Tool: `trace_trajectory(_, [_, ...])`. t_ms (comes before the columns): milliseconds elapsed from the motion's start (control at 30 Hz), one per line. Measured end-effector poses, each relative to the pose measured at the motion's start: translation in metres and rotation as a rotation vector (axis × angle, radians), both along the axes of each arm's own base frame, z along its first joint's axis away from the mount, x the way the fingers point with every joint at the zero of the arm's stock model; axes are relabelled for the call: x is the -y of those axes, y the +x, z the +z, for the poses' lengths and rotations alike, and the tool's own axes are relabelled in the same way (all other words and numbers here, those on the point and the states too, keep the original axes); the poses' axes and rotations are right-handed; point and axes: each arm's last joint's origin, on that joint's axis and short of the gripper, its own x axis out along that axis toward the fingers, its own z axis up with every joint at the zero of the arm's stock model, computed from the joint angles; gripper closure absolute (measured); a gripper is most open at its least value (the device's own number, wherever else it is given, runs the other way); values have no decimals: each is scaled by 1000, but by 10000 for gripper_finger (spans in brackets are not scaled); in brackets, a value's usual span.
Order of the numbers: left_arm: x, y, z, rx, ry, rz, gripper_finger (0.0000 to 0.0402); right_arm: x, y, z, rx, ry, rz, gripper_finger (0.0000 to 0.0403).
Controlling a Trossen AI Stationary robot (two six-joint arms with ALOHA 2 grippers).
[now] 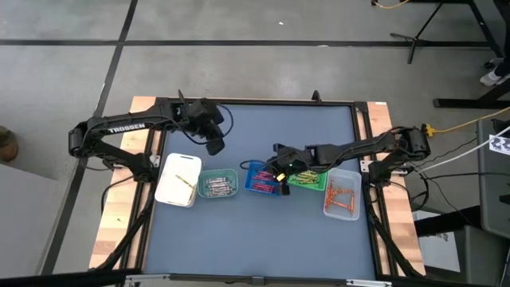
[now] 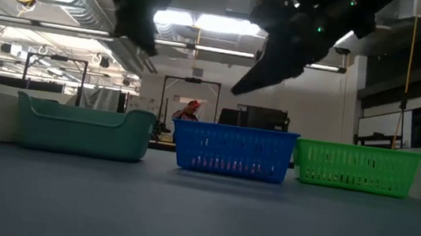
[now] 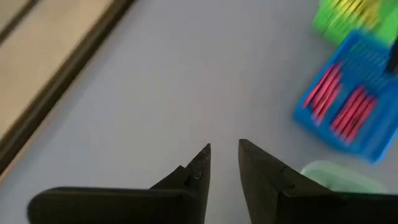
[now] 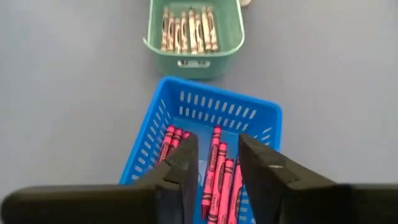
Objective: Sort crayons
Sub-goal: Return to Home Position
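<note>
Okay, crayons (image 4: 216, 160) look sorted; right gripper (image 4: 217, 143) and left gripper (image 3: 224, 145) both open, empty, so next I raise them home.

The red crayons (image 4: 217, 171) lie side by side, lengthwise, on the floor of the blue basket (image 4: 214, 107), their paper wrappers showing dark print. The grey crayons (image 4: 188, 28) lie packed in a neat row in the teal tray (image 4: 193, 62) just beyond it. Seen from above, a yellow crayon (image 1: 185, 181) lies slantwise in the white tray (image 1: 167, 191), yellow crayons (image 1: 307, 180) lie in the green basket (image 1: 309, 190) (only partly visible), and orange crayons (image 1: 341, 196) lie at mixed angles in the clear tray (image 1: 344, 171).
</note>
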Motion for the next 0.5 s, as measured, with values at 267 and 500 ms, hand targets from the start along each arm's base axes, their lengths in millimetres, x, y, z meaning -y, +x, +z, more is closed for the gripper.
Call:
trace_trajectory(267, [5,23,19,283,56,-76,390,1,-15,38,123,5,0,369])
trace_trajectory(500, [13,16,35,377,60,-154,400,2,-46,88,289,13,0,391])
